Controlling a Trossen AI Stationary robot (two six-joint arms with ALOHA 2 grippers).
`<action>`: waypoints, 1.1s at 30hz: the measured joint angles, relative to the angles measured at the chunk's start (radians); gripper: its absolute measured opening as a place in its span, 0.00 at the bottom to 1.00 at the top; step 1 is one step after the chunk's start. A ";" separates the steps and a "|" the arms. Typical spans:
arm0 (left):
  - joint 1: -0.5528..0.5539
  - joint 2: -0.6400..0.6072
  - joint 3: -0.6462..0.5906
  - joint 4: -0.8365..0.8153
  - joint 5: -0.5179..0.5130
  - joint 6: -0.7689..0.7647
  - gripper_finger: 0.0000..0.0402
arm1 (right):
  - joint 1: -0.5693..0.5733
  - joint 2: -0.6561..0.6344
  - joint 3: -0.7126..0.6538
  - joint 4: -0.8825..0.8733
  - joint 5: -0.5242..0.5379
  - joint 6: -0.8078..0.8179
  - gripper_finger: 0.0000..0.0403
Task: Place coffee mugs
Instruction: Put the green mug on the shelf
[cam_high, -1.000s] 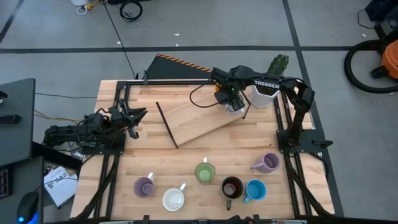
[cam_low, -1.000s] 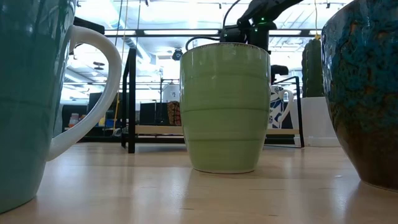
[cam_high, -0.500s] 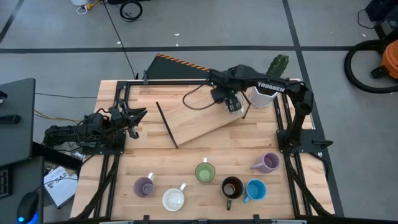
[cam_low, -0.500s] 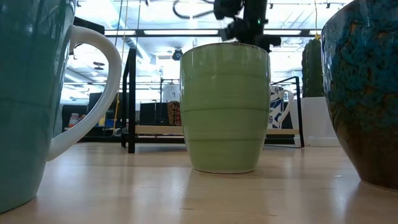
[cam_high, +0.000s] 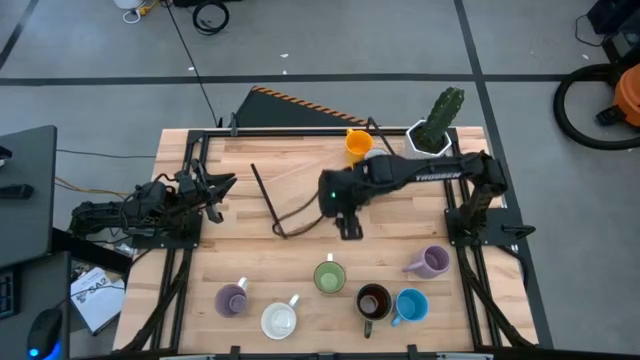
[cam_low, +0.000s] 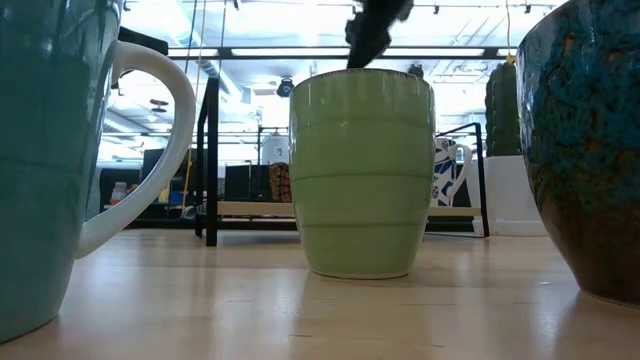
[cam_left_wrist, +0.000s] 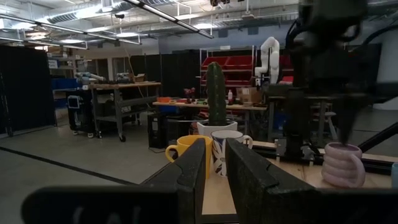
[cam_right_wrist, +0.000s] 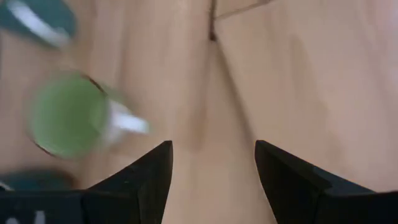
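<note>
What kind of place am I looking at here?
Most likely a robotics lab or workshop. Two robot arms are mounted at a wooden table set with coffee mugs, and the left wrist view shows workbenches, red storage bins and a white robot arm behind.

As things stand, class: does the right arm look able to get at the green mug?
Probably yes: the right gripper hangs open just behind the green mug, with only bare table between them.

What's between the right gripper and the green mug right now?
Nothing visible. The right gripper, open and empty, hangs above bare table, and the green mug stands just beyond it with no object between.
</note>
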 joint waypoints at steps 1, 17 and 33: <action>0.000 0.000 0.000 0.000 0.000 0.000 0.17 | 0.012 0.001 0.000 0.005 -0.003 0.065 0.58; 0.000 0.001 0.000 -0.001 -0.001 -0.019 0.17 | 0.247 0.211 0.116 0.016 -0.036 0.292 0.58; 0.000 0.001 0.000 -0.052 -0.052 -0.113 0.17 | 0.414 0.326 0.202 0.021 0.131 0.390 0.58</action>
